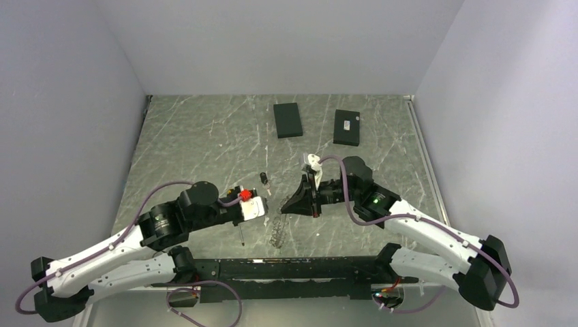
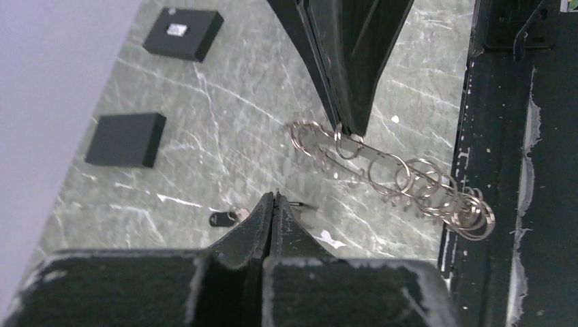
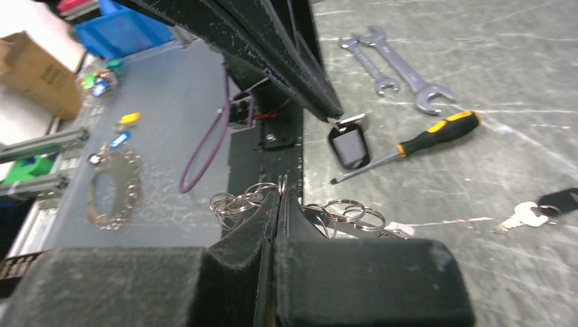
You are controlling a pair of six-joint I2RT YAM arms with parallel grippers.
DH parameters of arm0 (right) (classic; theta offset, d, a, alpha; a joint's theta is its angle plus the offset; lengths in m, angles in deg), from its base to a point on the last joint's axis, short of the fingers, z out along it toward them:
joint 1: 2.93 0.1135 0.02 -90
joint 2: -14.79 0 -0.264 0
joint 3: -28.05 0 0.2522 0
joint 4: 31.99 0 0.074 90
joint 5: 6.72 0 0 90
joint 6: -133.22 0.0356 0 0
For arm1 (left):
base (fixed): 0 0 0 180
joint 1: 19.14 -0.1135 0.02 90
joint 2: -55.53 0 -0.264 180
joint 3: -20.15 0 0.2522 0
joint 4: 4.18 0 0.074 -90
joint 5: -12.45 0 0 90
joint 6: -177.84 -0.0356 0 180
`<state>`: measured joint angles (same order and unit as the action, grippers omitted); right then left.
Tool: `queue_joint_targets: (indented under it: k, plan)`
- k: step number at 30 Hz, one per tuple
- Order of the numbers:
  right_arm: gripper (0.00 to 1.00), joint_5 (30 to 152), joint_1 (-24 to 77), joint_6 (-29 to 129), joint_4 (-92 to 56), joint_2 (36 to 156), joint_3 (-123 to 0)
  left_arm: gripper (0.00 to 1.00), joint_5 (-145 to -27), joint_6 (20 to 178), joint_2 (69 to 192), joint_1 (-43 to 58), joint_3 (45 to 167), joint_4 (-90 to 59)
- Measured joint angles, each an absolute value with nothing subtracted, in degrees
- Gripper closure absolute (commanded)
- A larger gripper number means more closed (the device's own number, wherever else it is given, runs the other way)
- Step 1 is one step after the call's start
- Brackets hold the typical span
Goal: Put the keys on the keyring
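The right gripper [image 3: 281, 189] pinches a loop of the keyring [image 2: 371, 155]. Near the keyring, the left gripper [image 2: 274, 199] grips a key [image 3: 347, 146]. Next, I think, the key must slide onto that loop.

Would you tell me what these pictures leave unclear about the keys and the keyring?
Top external: the keyring is too small to count its rings.
Right wrist: the held key is partly hidden behind its black fob; the right gripper partly covers the ring it pinches.
Left wrist: the left gripper itself hides that key almost entirely.

No text is legible, even on the black box [image 1: 347, 127].
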<state>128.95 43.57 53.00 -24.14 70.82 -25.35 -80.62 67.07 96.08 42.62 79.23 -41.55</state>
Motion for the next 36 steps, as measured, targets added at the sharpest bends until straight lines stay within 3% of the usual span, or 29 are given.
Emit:
queue_joint_targets:
  k: [12,25,36]
  plan:
    - [1.00,145.46,43.61,55.32,-23.55,78.14,-33.24,1.00,-86.43,56.58,94.51,42.62,79.14,-41.10]
    - [1.00,163.31,43.61,49.35,-10.57,88.15,-44.76,1.00,-93.71,50.90,87.45,42.62,79.14,-44.48]
    - [1.00,166.13,43.61,45.40,-3.66,92.10,-48.54,1.00,-97.27,49.74,86.82,42.62,79.69,-47.06]
